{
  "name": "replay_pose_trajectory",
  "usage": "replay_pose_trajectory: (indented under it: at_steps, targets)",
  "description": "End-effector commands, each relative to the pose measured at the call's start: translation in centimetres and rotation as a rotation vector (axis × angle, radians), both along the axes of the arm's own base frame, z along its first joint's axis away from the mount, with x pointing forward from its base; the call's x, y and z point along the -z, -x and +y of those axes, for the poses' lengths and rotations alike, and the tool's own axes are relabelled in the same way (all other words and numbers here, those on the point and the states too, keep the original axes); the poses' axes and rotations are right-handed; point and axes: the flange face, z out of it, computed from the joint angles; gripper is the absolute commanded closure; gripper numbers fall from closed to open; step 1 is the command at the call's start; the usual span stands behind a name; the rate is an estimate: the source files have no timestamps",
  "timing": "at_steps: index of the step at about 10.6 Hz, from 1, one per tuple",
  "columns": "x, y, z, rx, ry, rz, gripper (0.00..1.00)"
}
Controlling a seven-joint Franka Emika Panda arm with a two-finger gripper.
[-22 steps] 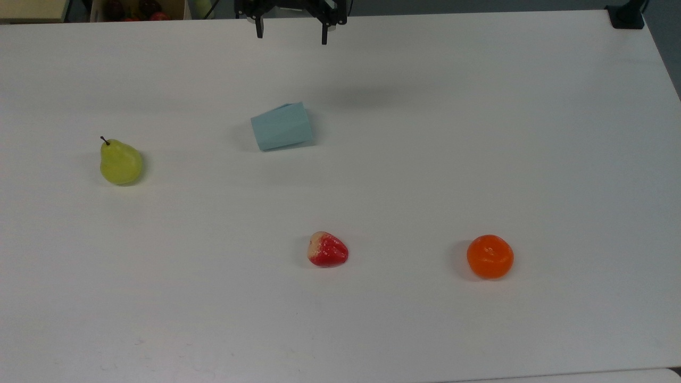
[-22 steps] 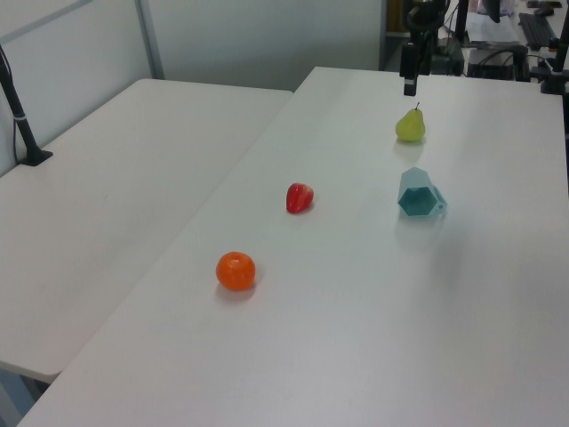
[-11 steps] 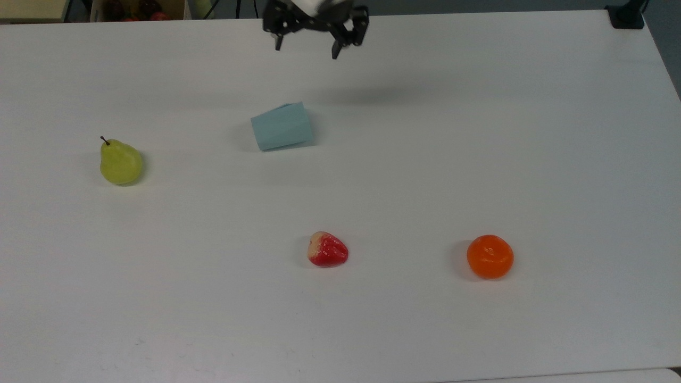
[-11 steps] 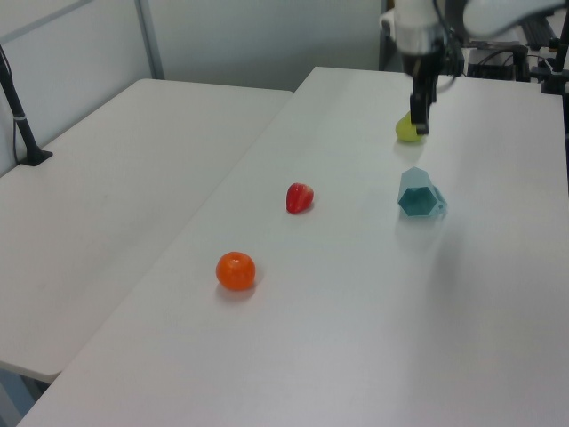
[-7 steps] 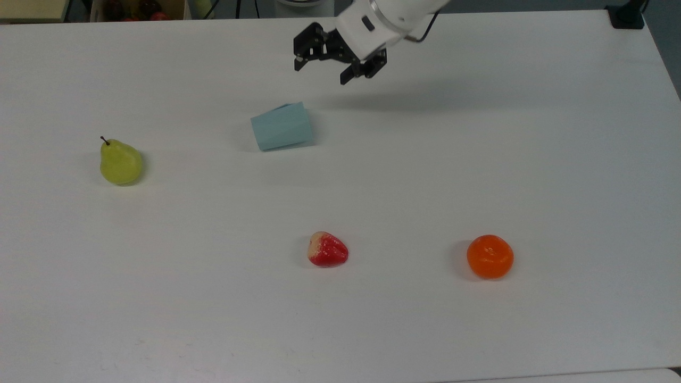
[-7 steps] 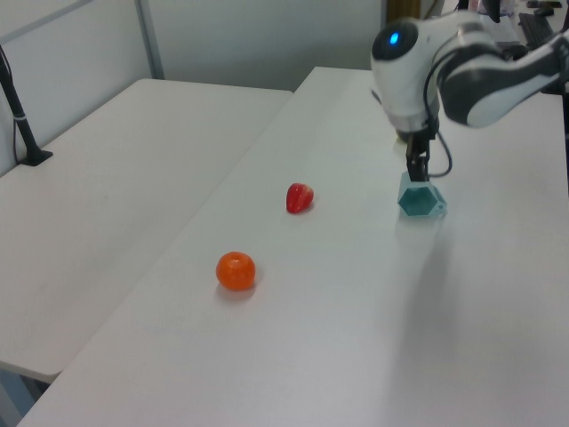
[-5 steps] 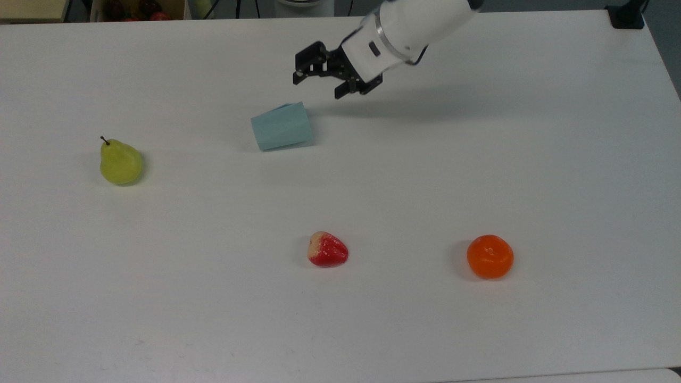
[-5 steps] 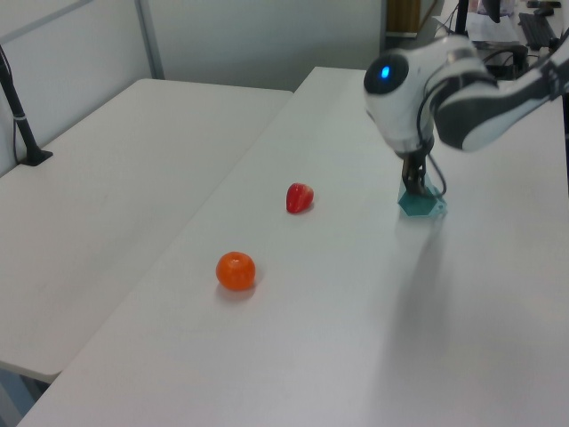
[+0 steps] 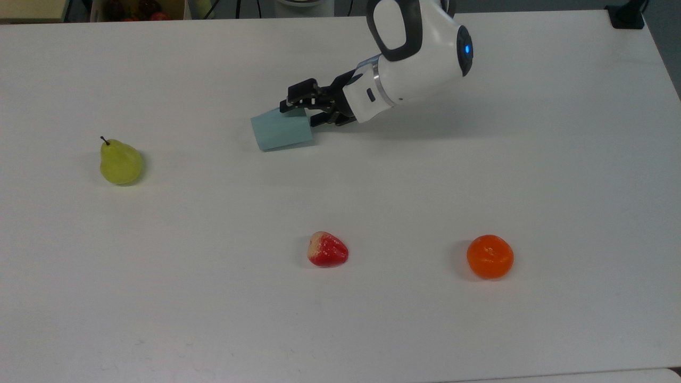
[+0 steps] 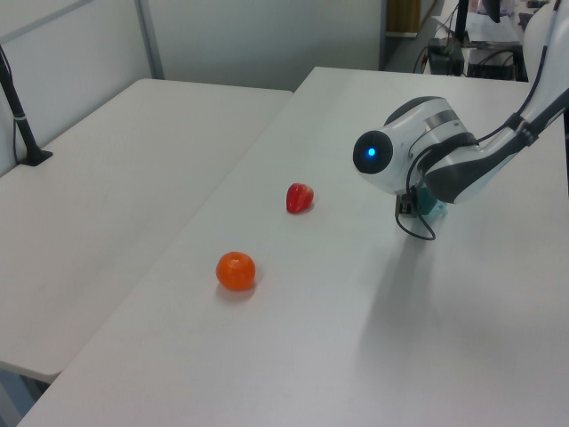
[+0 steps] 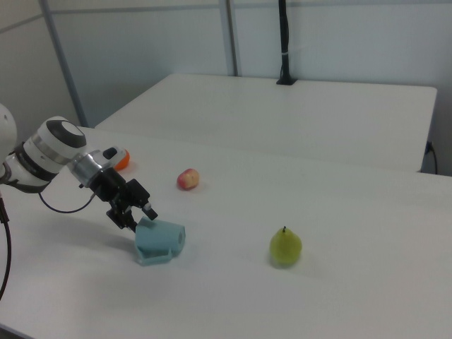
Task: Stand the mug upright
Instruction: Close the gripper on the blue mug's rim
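The pale blue faceted mug (image 9: pixel 281 132) lies on its side on the white table (image 9: pixel 479 159), its wider rim end toward the top view's right. My gripper (image 9: pixel 299 115) has come down at that rim end, tilted low over the table, fingers open, one above the rim and one at its right. In the right view the gripper (image 11: pixel 139 216) sits against the upper left of the mug (image 11: pixel 161 241). In the left view my white wrist covers most of the mug (image 10: pixel 436 210).
A green pear (image 9: pixel 121 164) lies to the top view's left, a red strawberry (image 9: pixel 327 249) and an orange (image 9: pixel 490 257) nearer the front edge. A box of fruit (image 9: pixel 138 8) stands beyond the far edge.
My arm has swung down from the far edge to the mug's rim end, tilting over as it came. The mug and the fruits have not moved.
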Motion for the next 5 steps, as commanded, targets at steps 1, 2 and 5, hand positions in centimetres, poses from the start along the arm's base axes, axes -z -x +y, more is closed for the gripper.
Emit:
replay_pose_trajectory:
  at_steps: [1,2,5]
  targets:
    - [-0.5,-0.7,-1.8,0.014,0.028,-0.028,0.47]
    - [-0.5,-0.8,-1.9,0.015,0.029,-0.028,0.61]
    - [-2.9,-1.3,-3.4,0.044,0.029,-0.057,0.92]
